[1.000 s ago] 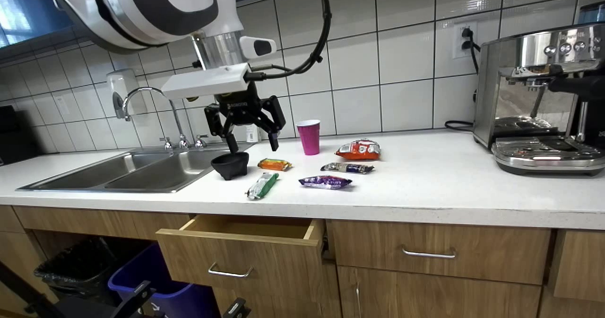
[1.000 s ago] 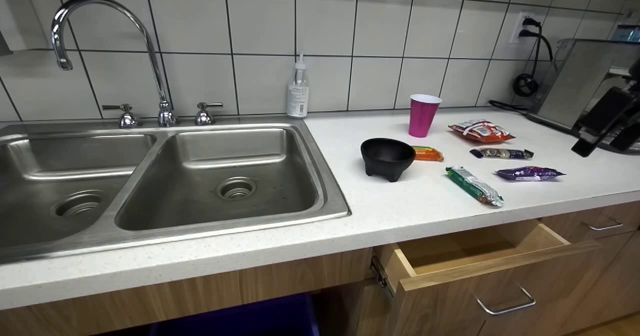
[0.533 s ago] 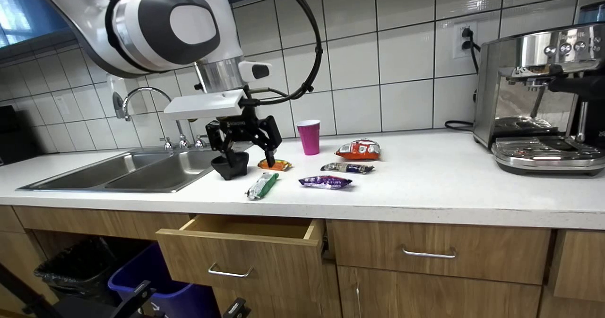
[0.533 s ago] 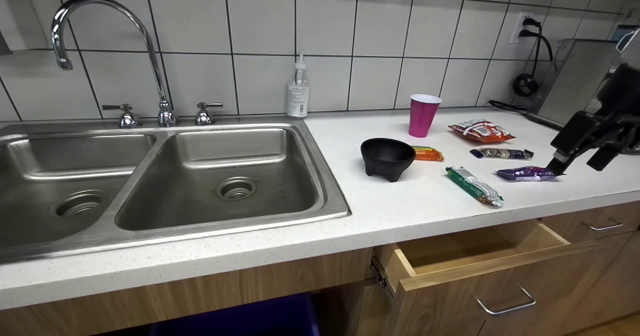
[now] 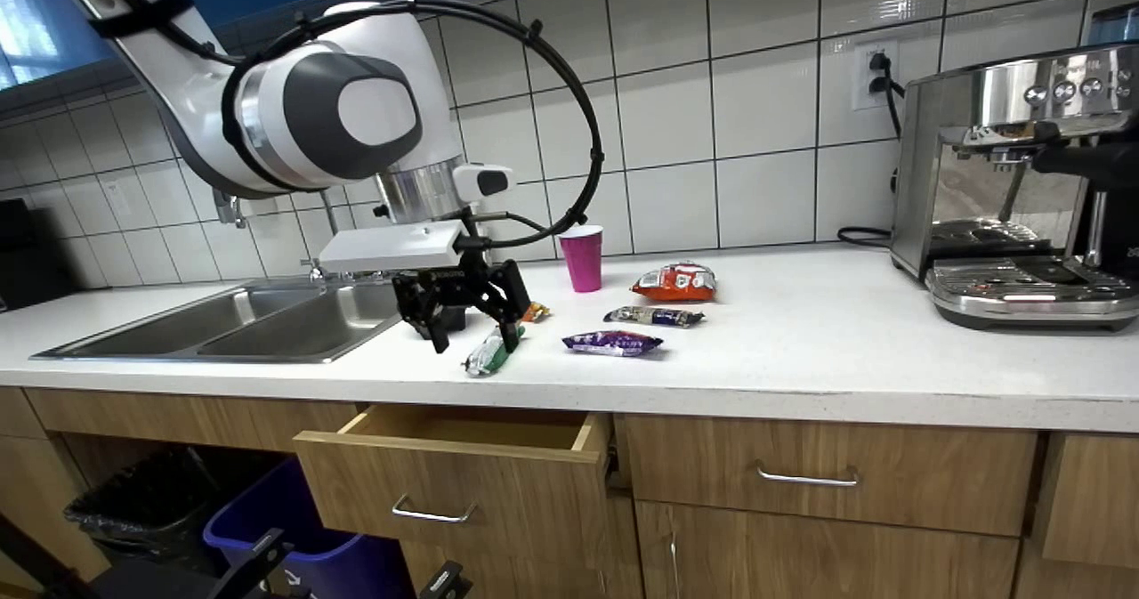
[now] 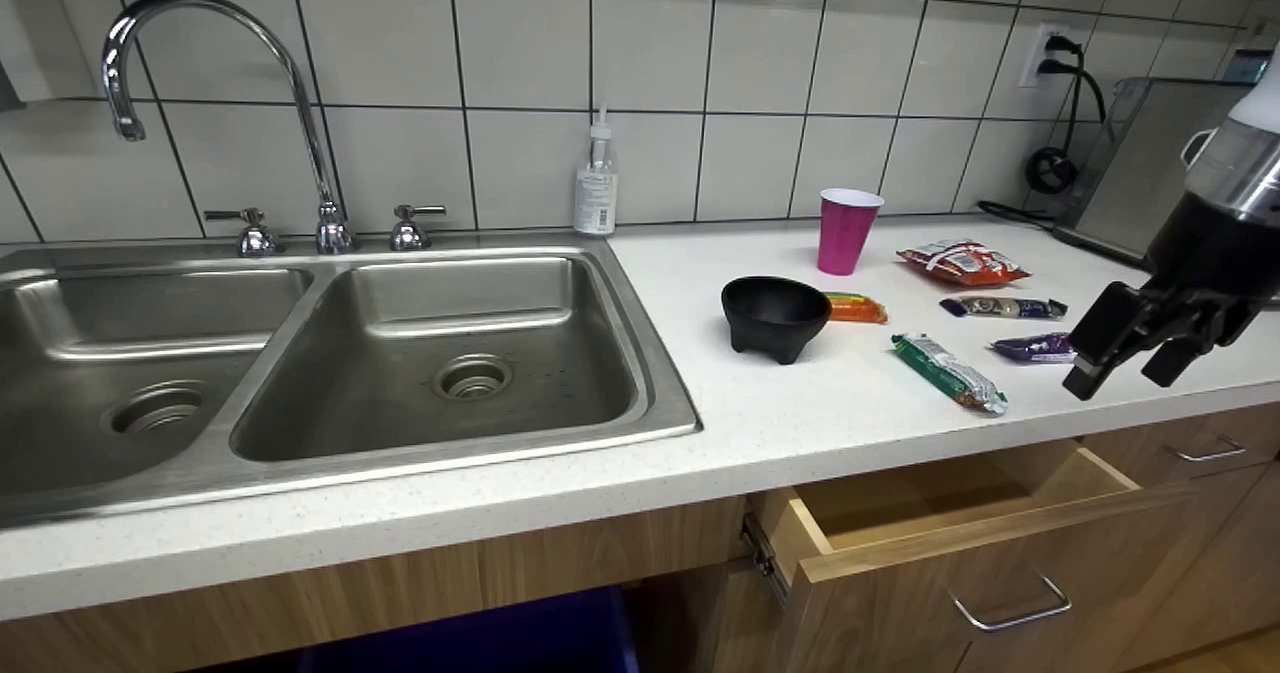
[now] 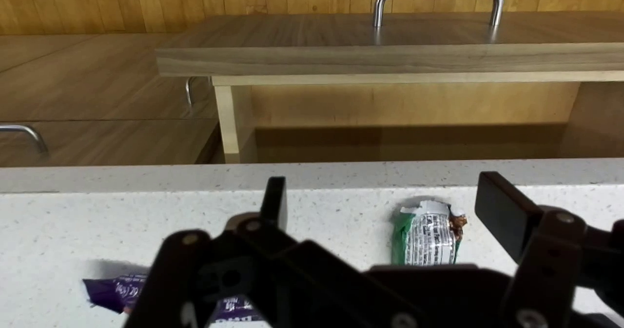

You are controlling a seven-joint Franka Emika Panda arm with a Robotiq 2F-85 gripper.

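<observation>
Hand [image 7: 382, 196] is spread wide, nothing gripped, near the green bar [image 7: 429, 238]. It looks off-centre between the fingers [image 7: 507, 216], so I'd line up before squeezing.

Wrist view: the gripper [image 7: 381, 199] hides part (perhaps half) of the green packet [image 7: 428, 235].

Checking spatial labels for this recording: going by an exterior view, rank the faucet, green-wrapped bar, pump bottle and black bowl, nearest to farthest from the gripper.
From the gripper, in an exterior view:
1. Green-wrapped bar, left of it.
2. Black bowl, farther left.
3. Pump bottle, by the sink, at the back.
4. Faucet, behind the sink, farthest left.
</observation>
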